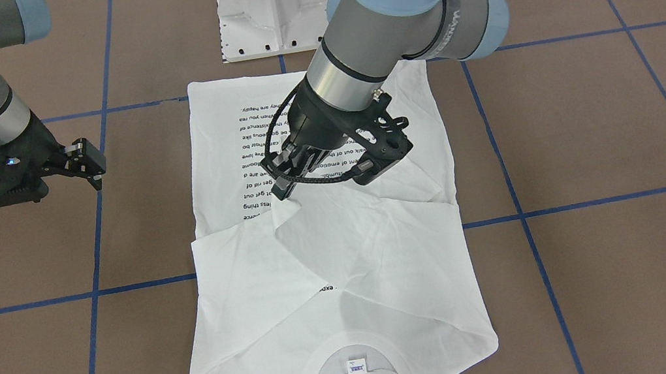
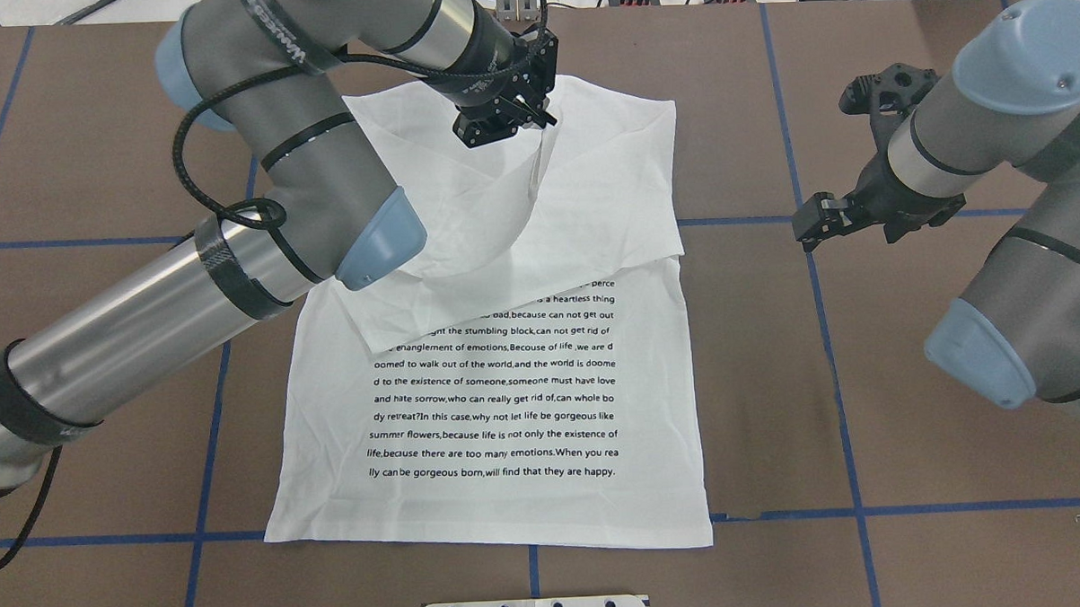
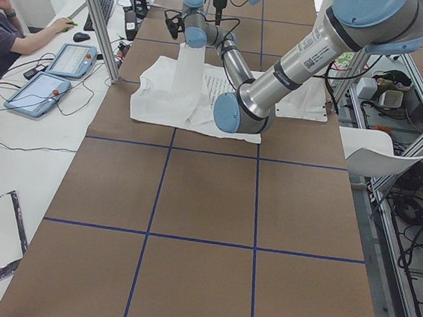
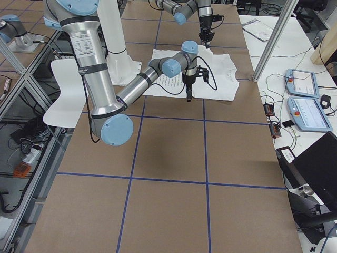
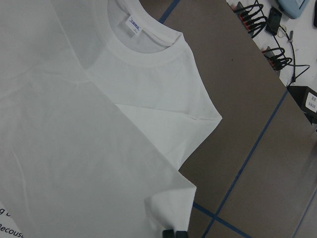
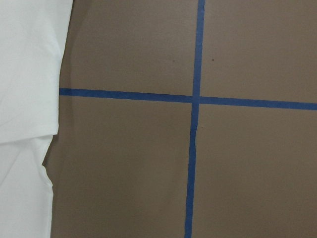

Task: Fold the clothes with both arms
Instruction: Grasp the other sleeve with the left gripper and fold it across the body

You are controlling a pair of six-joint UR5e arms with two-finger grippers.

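The black left end effector (image 1: 282, 189) pinches a fold of the limp white short-sleeved T-shirt (image 1: 347, 280); hems likely grip best.

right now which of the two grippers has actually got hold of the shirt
The left gripper: it is shut on a raised fold of the T-shirt. The right gripper hangs beside the shirt over the table, gripping nothing.

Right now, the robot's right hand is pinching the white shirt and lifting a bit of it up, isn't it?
No. It is the left gripper that is pinching the white shirt and lifting a bit of it up. The overhead view shows it: the right gripper hangs over the table beside the shirt, touching nothing.
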